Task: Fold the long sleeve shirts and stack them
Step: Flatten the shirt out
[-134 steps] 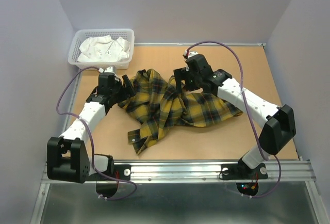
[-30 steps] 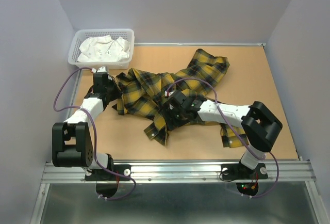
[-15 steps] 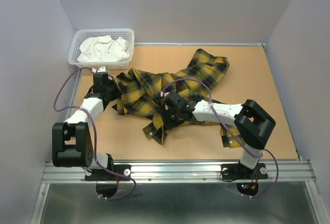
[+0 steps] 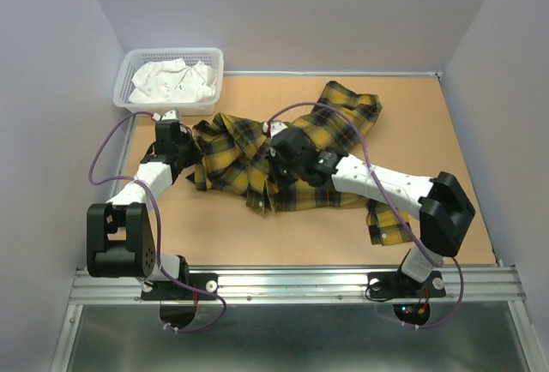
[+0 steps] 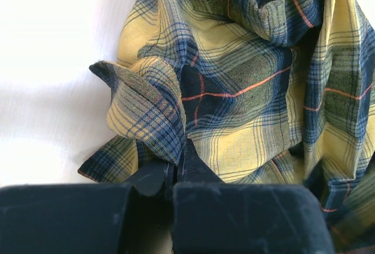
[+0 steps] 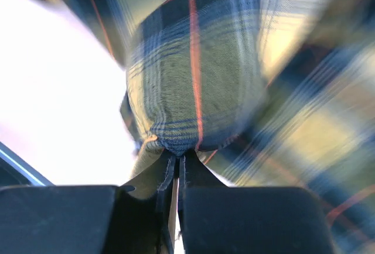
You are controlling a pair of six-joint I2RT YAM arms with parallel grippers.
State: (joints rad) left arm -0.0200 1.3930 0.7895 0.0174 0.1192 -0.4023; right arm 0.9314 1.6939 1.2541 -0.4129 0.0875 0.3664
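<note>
One long sleeve shirt, yellow flannel with dark plaid and thin red lines, lies crumpled across the middle of the brown table, one part reaching the far right. My left gripper is at the shirt's left edge, shut on a fold of the cloth, and the jaws meet at the fabric. My right gripper is at the shirt's middle, shut on a bunched bit of plaid that bulges just past the fingertips. The right wrist view is blurred.
A white basket holding white cloth stands at the far left corner. Grey walls close in the table on three sides. A metal rail with both arm bases runs along the near edge.
My right gripper has closed on the shirt's middle and moved back and slightly left, dragging the near hem with it. The left gripper has moved lower and closed on the shirt's left edge.
</note>
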